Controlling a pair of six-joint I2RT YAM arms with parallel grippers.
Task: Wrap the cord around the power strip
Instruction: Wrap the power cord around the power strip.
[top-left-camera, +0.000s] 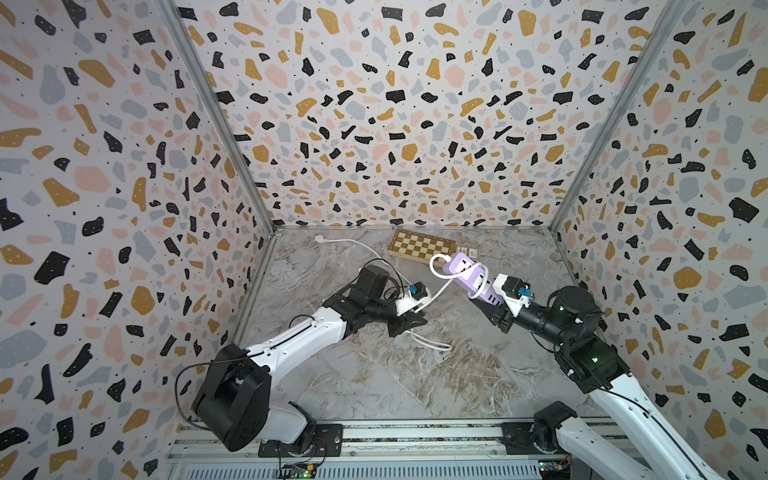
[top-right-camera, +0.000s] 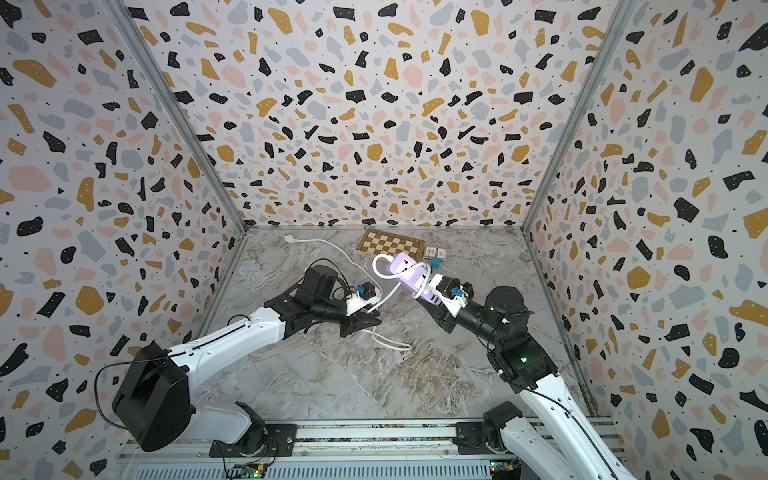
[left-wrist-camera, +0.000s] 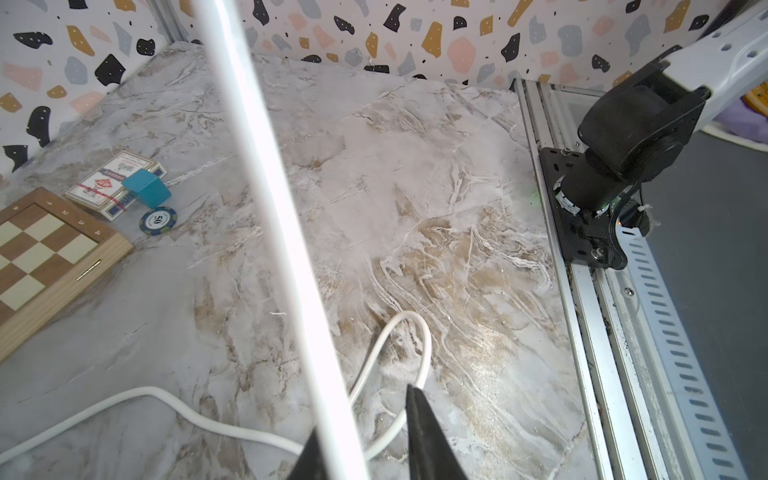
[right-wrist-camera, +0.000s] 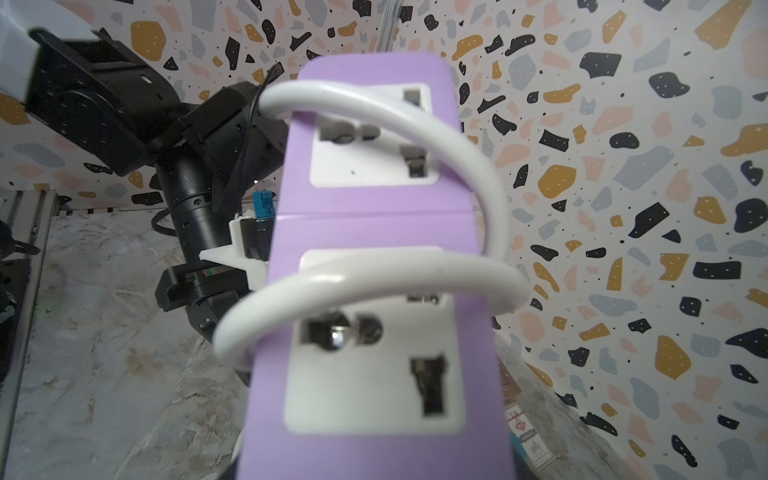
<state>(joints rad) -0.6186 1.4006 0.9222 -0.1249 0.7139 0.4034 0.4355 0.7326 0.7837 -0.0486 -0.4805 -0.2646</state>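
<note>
At two o'clock on the table, the right gripper (top-left-camera: 488, 305) clamps the power strip (top-left-camera: 471, 272). The left gripper (left-wrist-camera: 365, 440) is closing on the cord (left-wrist-camera: 270, 199); keep it taut, winding toward the free end.

in a top view the right gripper (top-left-camera: 488, 297) holds the power strip (top-left-camera: 471, 272) by its port end, lifted and tilted above the marble table (top-left-camera: 395, 374). the cord (top-left-camera: 436, 270) makes a loop at the far end of the strip and crosses its face. then it runs down to the left gripper (top-left-camera: 409, 322), which is closing around it. more cord lies on the table, and the white plug (top-left-camera: 319, 238) rests near the back corner. a chessboard (top-left-camera: 419, 246) lies behind the strip.
</note>
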